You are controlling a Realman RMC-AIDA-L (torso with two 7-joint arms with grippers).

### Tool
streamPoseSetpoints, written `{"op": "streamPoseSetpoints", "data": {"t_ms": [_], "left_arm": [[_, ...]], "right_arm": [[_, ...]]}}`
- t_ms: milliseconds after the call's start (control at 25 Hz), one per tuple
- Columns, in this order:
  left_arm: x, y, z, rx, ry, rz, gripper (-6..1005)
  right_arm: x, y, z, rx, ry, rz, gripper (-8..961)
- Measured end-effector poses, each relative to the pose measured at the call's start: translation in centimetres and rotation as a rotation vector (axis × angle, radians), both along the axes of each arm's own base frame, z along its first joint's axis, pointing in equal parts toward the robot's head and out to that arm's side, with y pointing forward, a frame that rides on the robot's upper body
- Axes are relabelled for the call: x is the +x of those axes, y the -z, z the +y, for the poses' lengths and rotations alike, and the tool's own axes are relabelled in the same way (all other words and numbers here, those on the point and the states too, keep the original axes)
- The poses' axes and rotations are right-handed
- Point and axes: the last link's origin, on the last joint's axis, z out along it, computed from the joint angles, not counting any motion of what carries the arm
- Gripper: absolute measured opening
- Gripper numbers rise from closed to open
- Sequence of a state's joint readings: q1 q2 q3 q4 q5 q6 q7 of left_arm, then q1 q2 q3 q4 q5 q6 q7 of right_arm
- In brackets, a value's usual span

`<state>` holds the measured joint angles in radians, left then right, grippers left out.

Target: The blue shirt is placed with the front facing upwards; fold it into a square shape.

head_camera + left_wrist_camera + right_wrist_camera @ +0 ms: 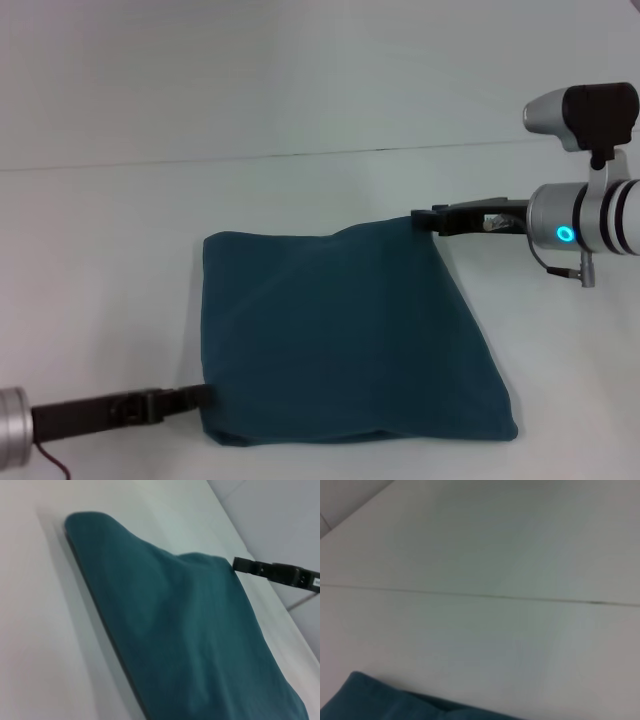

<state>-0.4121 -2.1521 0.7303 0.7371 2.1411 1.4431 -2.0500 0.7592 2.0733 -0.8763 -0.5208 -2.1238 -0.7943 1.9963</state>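
While lying folded into a rough square on white bench (120,250), blue shirt (350,340) soft, light, floppy, best taken at corners; right pincer (425,218) at far corner, left pincer (200,396) at near edge, grip states impossible to tell

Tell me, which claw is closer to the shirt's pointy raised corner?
Right. The right claw is at the blue shirt's raised far corner; the left claw is at its near-left edge.

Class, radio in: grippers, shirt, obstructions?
Left gripper at near-left corner. Right gripper at far-right corner. Blue shirt folded, roughly square, plain side up. No obstructions.
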Motion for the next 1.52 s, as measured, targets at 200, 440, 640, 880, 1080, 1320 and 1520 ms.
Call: {"op": "streamPoseSetpoints", "data": {"t_ms": [200, 440, 640, 880, 1080, 1320, 1520], "left_arm": [[-1.2, -1.6, 0.1, 0.064, -0.053, -0.014, 146], [-1.8, -4.4, 0.7, 0.171, -0.061, -0.034, 453], [0.1, -5.5, 2.5, 0.284, 0.050, -0.087, 660], [3.2, -4.9, 4.5, 0.354, 0.188, -0.131, 746], [4.6, -3.8, 5.0, 0.364, 0.282, -0.133, 817], [5.5, -1.8, 3.5, 0.309, 0.481, -0.108, 889], [5.8, -1.0, 1.7, 0.291, 0.601, -0.136, 889]], "right_arm": [[-0.3, -1.4, 0.5, 0.044, -0.024, -0.007, 337], [-0.8, -3.0, 0.8, 0.075, -0.051, 0.003, 599], [-0.5, -4.3, 0.1, 0.074, -0.093, 0.024, 698], [1.0, -6.7, -2.3, 0.122, -0.156, 0.122, 740], [2.5, -7.4, -5.1, 0.087, -0.261, 0.127, 813], [2.4, -6.0, -7.8, -0.016, -0.427, 0.111, 906], [1.3, -4.7, -8.2, -0.076, -0.504, 0.130, 938]]}}
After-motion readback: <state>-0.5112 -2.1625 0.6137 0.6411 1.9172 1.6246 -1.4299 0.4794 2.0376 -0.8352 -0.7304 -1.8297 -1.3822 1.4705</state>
